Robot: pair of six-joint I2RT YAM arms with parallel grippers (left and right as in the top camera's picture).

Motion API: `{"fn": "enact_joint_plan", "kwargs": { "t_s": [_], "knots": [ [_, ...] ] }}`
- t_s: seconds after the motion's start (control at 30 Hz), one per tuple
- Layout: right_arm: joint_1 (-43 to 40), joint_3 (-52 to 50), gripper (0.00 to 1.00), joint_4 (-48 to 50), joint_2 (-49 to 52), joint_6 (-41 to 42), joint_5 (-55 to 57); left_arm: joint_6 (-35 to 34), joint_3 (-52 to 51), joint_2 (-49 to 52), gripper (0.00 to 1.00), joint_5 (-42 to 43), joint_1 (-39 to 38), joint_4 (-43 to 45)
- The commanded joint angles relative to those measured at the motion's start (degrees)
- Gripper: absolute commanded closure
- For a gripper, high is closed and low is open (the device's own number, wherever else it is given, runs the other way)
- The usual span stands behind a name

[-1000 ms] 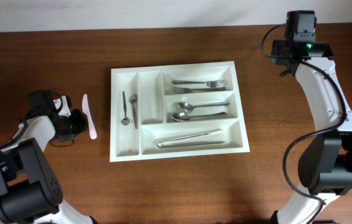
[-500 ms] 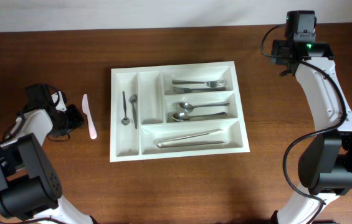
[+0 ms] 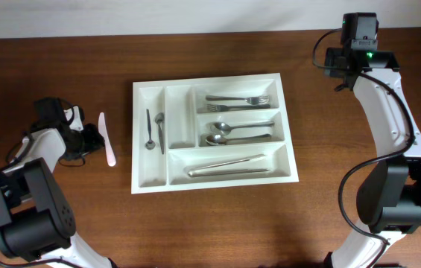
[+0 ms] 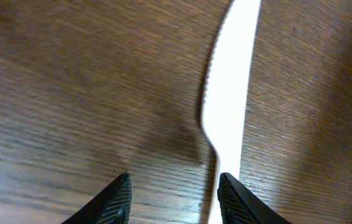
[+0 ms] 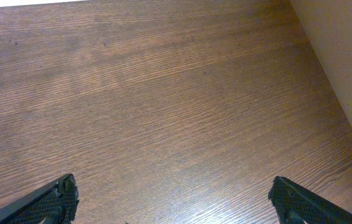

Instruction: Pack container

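The white cutlery tray [image 3: 141, 173] lies in the middle of the table. It holds forks [image 3: 237, 100], spoons [image 3: 234, 133], a long utensil [image 3: 226, 165] and small spoons [image 3: 154, 131]. A pale pink plastic knife [image 3: 106, 138] lies on the table left of the tray; it also shows in the left wrist view [image 4: 228, 93]. My left gripper [image 3: 83, 138] [image 4: 174, 190] is open just left of the knife, its right finger touching the knife's edge. My right gripper [image 5: 174, 196] is open and empty over bare table at the far right.
The right arm [image 3: 378, 89] stands along the right side. A light wall or edge [image 5: 344, 56] borders the table at the right wrist view's right. Brown wooden table [image 3: 210, 223] surrounds the tray.
The left gripper has shifted slightly beside the pink knife, first back to the left, then toward it again. The right arm and the tray have not moved.
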Motion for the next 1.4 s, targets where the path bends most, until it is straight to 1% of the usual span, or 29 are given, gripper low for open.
{"fn": "enact_joint_plan", "kwargs": {
  "t_s": [0.0, 0.13, 0.27, 0.37, 0.67, 0.87, 0.97, 1.2, 1.37],
  "knots": [
    [-0.48, 0.33, 0.01, 0.02, -0.31, 0.48, 0.24, 3.54, -1.62, 4.13, 0.52, 0.98, -2.95, -0.87],
    [-0.48, 0.33, 0.01, 0.02, -0.31, 0.48, 0.24, 5.40, -1.62, 4.13, 0.52, 0.70, -5.40, -0.92],
    [-0.48, 0.33, 0.01, 0.02, -0.31, 0.50, 0.24, 5.33, -1.62, 4.13, 0.52, -0.35, -7.58, -1.38],
    [-0.48, 0.33, 0.01, 0.02, -0.31, 0.48, 0.24, 4.15, -1.62, 4.13, 0.52, -3.06, -8.28, -2.78],
    [-0.48, 0.33, 0.01, 0.02, -0.31, 0.48, 0.24, 1.86, -1.64, 4.13, 0.52, -10.10, -7.91, -7.41],
    [-0.48, 0.33, 0.01, 0.02, -0.31, 0.48, 0.24, 1.84, -1.64, 4.13, 0.53, -11.15, -6.91, -10.08],
    [-0.48, 0.33, 0.01, 0.02, -0.31, 0.48, 0.24, 1.84, -1.64, 4.13, 0.55, -11.13, -6.88, -10.80],
    [-0.48, 0.33, 0.01, 0.02, -0.31, 0.50, 0.24, 1.88, -1.66, 4.15, 0.67, -11.13, -6.86, -11.54],
    [-0.48, 0.33, 0.01, 0.02, -0.31, 0.50, 0.24, 1.88, -2.80, 4.15, 0.69, -11.08, -6.88, -11.52]
  ]
}}
